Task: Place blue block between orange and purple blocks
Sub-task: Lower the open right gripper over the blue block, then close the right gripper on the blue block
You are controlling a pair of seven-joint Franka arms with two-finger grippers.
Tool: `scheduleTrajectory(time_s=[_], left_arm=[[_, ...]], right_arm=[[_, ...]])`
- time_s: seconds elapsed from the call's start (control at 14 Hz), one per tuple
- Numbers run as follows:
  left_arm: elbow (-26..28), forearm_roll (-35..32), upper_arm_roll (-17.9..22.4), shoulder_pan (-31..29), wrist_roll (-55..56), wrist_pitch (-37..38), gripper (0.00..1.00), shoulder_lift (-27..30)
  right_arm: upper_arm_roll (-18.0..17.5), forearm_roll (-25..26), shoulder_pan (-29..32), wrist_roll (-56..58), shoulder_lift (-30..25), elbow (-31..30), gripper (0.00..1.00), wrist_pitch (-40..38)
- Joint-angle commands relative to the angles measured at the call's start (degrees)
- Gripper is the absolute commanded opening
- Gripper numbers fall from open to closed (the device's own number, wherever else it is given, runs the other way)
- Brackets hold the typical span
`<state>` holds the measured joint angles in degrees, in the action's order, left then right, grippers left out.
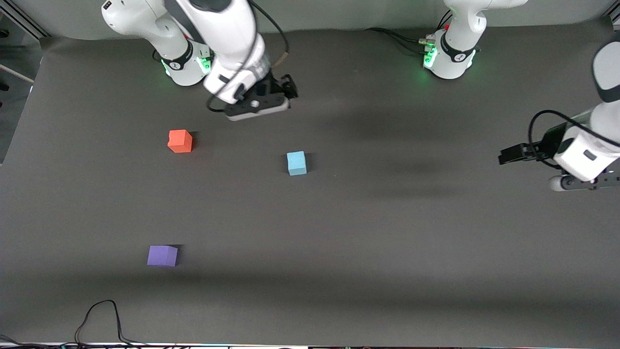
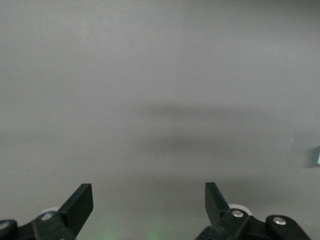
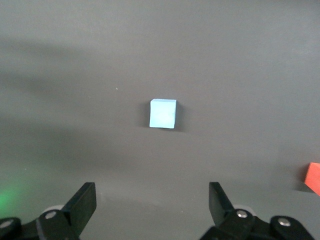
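A dark grey matte table mat (image 1: 387, 242) is covering the whole work surface. The small sky-blue foam cube (image 1: 296, 163) is sitting flat near the middle, well apart from the orange-red matte cube (image 1: 180, 141) and the violet-purple matte cube (image 1: 162, 256), which is lying nearest the front camera. The right gripper (image 3: 150, 207) is hanging spread and empty over bare mat near the blue cube. The left gripper (image 2: 149, 205) is moving, fingers apart, over the left arm's end.

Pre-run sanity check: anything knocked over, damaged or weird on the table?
Nothing stands out. The blue block, orange block and purple block sit flat and apart on the mat. Both grippers, left and right, are open and empty.
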<state>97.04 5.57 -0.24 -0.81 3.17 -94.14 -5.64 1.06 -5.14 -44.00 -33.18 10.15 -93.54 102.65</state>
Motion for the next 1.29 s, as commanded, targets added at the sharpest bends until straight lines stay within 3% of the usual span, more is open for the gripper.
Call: scheduleTrajectory(time_s=[0.0, 0.21, 0.5, 0.86, 1.21], left_arm=[[1.8, -3.1, -0.9, -0.6, -1.7, -0.4, 1.0, 3.4], [1.3, -3.8, -0.8, -0.7, -2.3, -0.2, 1.0, 4.0], [-2.5, -3.9, -0.1, -0.6, -3.6, 4.3, 1.0, 4.1], [-4.9, -4.0, -0.2, 0.7, -4.0, 7.9, 1.0, 4.2], [-5.0, -6.1, 0.0, 2.5, -4.0, 8.5, 1.0, 4.3]], right_arm=[[0.9, -0.7, -1.1, -0.5, 3.9, 0.3, 1.0, 3.1], [0.9, -0.8, -1.1, -1.3, 6.3, -4.9, 1.0, 9.9], [1.0, -0.8, -1.0, -3.8, 8.3, -15.9, 1.0, 25.5], [1.0, -0.8, -1.1, -8.0, 15.5, -16.5, 1.0, 33.3], [0.9, -0.9, -1.2, -10.9, 19.1, -16.3, 1.0, 37.2]])
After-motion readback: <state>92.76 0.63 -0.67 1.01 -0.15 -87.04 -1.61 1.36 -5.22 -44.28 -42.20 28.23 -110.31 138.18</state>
